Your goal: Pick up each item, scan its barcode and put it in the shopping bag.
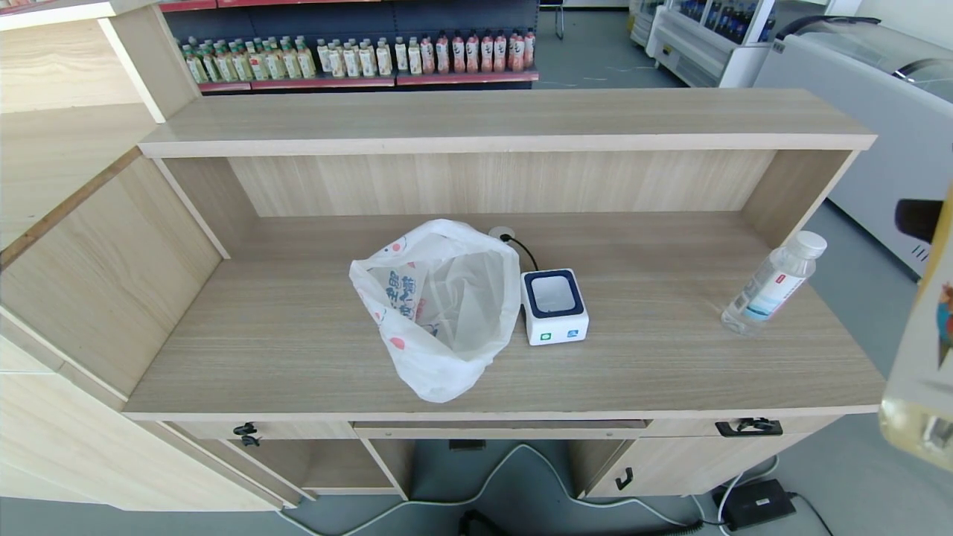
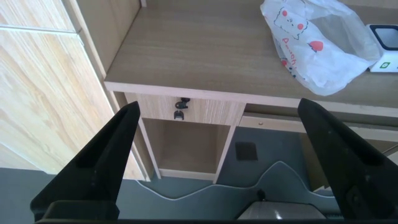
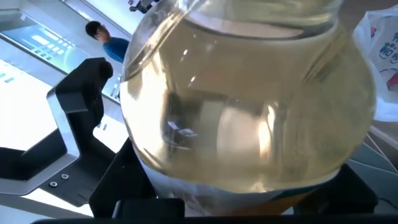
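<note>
While the left gripper (image 2: 221, 158) hangs low in front of the counter (image 1: 298, 357), fingers spread wide with nothing between them, the right gripper (image 3: 236, 149) is clamped on the lower end of a yellow bottle (image 1: 919, 350). One black finger (image 3: 78, 106) shows beside the bottle's clear wall. The yellow bottle hangs off the counter's right end, toward the front, with its long axis roughly upright and leaning a little. Where its barcode sits cannot be made out.

Farther in, near the counter's middle, the bag (image 1: 439, 305) lies with its mouth open. The scanner (image 1: 554, 305) sits just beside it on the right, window facing up. From the yellow bottle, then, the scanner lies to the left and deeper in, and the bag is just past it on much the same line. The right arm is the nearer one and already has the item.

A water bottle (image 1: 770, 286) stands toward the right end, close to that line, so a low sweep could likely knock it. Behind the counter runs a shelf (image 1: 357, 78) of drinks.
</note>
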### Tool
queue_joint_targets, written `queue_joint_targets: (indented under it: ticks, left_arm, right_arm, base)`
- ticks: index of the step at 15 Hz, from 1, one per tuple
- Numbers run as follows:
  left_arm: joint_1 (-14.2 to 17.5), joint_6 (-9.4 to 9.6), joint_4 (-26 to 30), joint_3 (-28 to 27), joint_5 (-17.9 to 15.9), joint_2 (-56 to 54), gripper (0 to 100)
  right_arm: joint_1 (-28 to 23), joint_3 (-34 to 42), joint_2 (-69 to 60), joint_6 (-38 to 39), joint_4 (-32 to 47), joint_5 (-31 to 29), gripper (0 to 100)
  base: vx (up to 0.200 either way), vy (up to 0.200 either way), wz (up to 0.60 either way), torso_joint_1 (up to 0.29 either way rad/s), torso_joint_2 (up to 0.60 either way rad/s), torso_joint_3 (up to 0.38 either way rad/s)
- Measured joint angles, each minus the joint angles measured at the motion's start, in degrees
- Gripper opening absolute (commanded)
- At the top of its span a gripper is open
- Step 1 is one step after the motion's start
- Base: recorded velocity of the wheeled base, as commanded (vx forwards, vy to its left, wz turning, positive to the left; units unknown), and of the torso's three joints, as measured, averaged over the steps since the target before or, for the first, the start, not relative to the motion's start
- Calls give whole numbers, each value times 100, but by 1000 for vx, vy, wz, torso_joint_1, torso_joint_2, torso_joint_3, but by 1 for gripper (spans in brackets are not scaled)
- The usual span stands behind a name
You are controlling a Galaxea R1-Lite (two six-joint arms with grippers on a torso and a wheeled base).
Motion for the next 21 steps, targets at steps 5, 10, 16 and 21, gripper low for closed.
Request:
queue_joint_targets:
  ticks: [5, 10, 16, 21]
  left_arm:
    - [0, 0, 0, 0, 0, 0, 100]
    - [-2, 0, 0, 0, 2, 0, 100]
    - [-5, -1, 0, 0, 0, 0, 100]
    - [2, -1, 1, 0, 0, 0, 100]
  right_arm:
    - [-9, 24, 9, -11, -5, -9, 0]
    - [-16, 66, -26, -27, -2, -16, 0]
    - [-883, 444, 27, -2285, 22, -369, 0]
    - [-2917, 1442, 623, -6346, -358, -1958, 0]
  base:
    - [0, 0, 0, 0, 0, 0]
    - [0, 0, 0, 0, 0, 0]
    - [0, 0, 0, 0, 0, 0]
    - [0, 0, 0, 0, 0, 0]
